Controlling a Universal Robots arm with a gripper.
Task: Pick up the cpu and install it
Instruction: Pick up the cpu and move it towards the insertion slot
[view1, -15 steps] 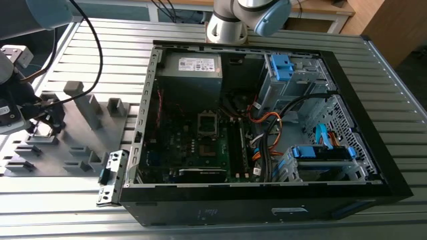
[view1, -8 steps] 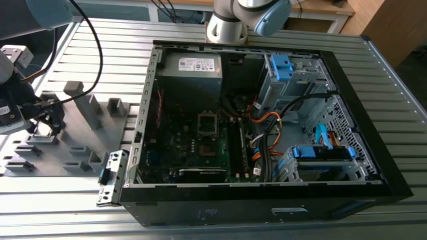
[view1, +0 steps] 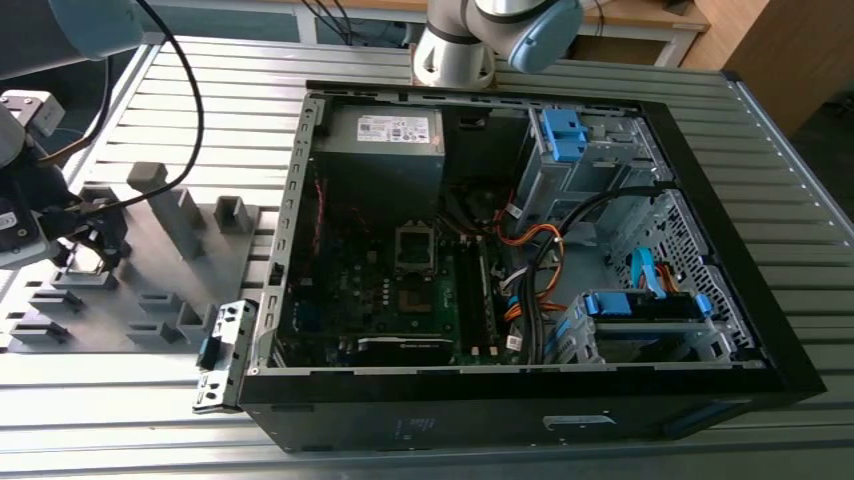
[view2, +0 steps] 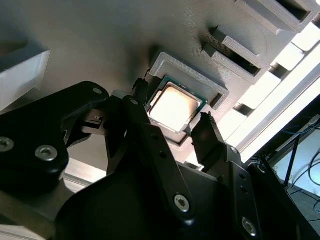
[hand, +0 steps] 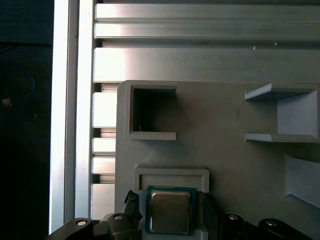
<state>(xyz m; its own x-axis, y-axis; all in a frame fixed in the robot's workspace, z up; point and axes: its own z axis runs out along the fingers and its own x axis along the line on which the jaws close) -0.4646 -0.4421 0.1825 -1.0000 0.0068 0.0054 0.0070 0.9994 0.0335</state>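
cpu (hand: 170, 211) in tray (hand: 172, 173) (grey), tool (view2: 172, 109) astride

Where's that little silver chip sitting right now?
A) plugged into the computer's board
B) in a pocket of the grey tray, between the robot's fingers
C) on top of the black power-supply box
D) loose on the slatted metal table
B: in both wrist views the cpu lies flat in a raised pocket of the grey tray, with the gripper straddling it, jaws open.
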